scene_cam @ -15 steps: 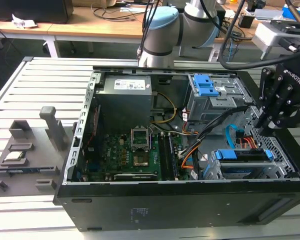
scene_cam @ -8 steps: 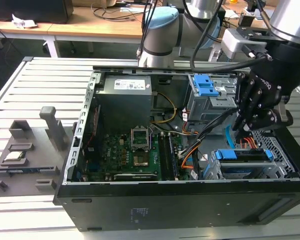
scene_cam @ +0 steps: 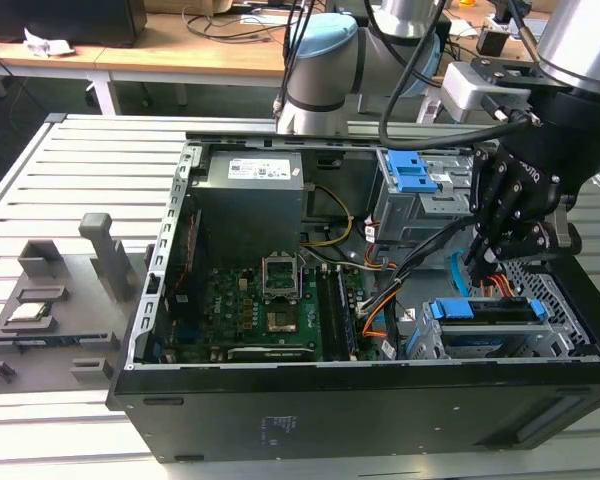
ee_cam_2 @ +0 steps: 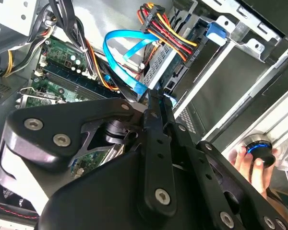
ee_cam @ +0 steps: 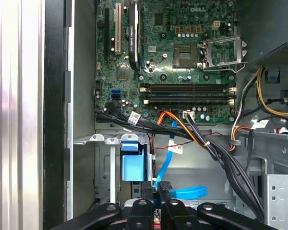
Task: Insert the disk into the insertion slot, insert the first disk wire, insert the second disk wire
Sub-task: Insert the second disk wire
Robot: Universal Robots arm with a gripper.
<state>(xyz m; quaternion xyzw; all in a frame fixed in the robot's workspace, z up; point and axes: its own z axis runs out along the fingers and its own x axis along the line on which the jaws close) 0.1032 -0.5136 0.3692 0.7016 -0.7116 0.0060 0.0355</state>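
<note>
The disk point(scene_cam: 485, 310), silver-grey in a bright blue carrier, lies inside the insertion slot point(scene_cam: 558, 290) at the case's corner on the exterior view's right. My gripper point(scene_cam: 483, 268) hangs just above the disk's end. In the second wrist view the black fingers point(ee_cam_2: 156, 124) meet, shut on the connector of a flat blue wire point(ee_cam_2: 119, 45) that loops toward the motherboard. A bundle of red, yellow and black wire point(ee_cam_2: 169, 28) runs to the drive's edge beside it. In the first wrist view the gripper point(ee_cam: 158, 190) holds the blue wire point(ee_cam: 185, 192) next to the carrier's blue tab point(ee_cam: 132, 165).
A grey power-supply box point(scene_cam: 250, 170) and a taller cage with a blue clip point(scene_cam: 415, 175) stand at the back of the case. The green motherboard point(scene_cam: 270, 300) lies in the middle. Black cables point(ee_cam: 216, 153) cross near the bay. A person's hand point(ee_cam_2: 244, 160) holds a knob outside the case.
</note>
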